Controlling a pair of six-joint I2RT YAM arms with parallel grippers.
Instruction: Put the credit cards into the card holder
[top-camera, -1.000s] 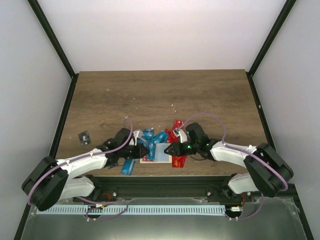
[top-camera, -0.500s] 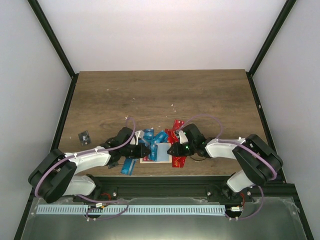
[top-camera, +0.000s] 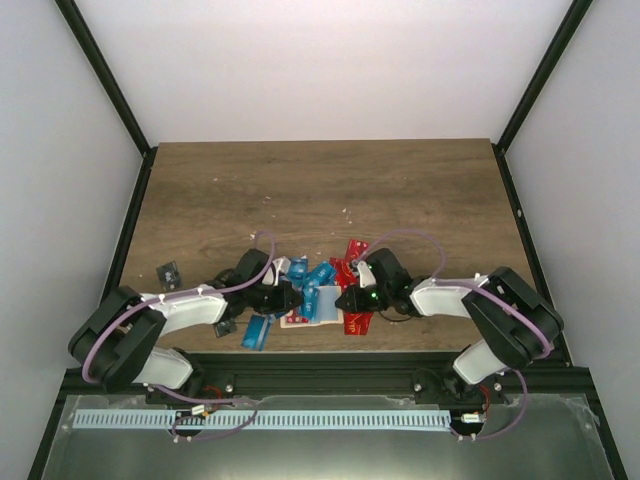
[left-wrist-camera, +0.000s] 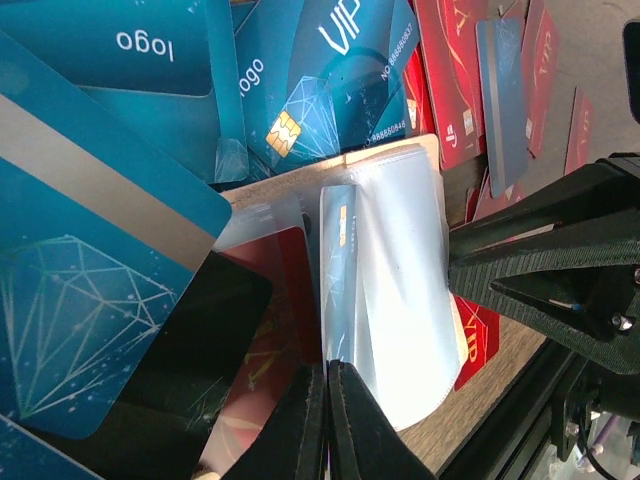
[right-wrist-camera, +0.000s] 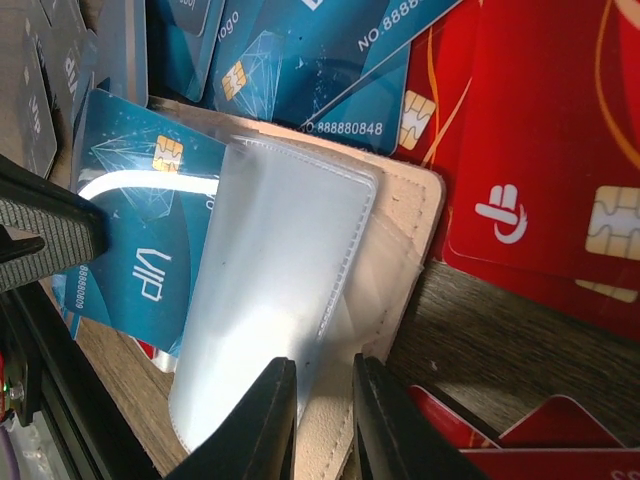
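Several blue and red credit cards (top-camera: 318, 275) lie heaped near the table's front edge. The beige card holder (top-camera: 300, 318) lies open among them, its clear sleeve (right-wrist-camera: 270, 300) folded over the beige cover (right-wrist-camera: 405, 250). My left gripper (left-wrist-camera: 328, 385) is shut on the edge of a blue credit card (left-wrist-camera: 338, 270) that stands against the sleeve (left-wrist-camera: 400, 290). The same blue card (right-wrist-camera: 140, 240) shows in the right wrist view. My right gripper (right-wrist-camera: 325, 372) is over the holder's near edge, its jaws a narrow gap apart with sleeve and cover showing between them.
A black card (top-camera: 169, 272) lies alone at the left. Another black card (left-wrist-camera: 195, 340) and a red one (left-wrist-camera: 280, 300) sit beside the left fingers. Red cards (right-wrist-camera: 540, 150) cover the wood right of the holder. The two grippers face each other closely (left-wrist-camera: 540, 270).
The right gripper's jaws have narrowed over the holder. The left arm has pushed a little to the right toward the holder, still shut.
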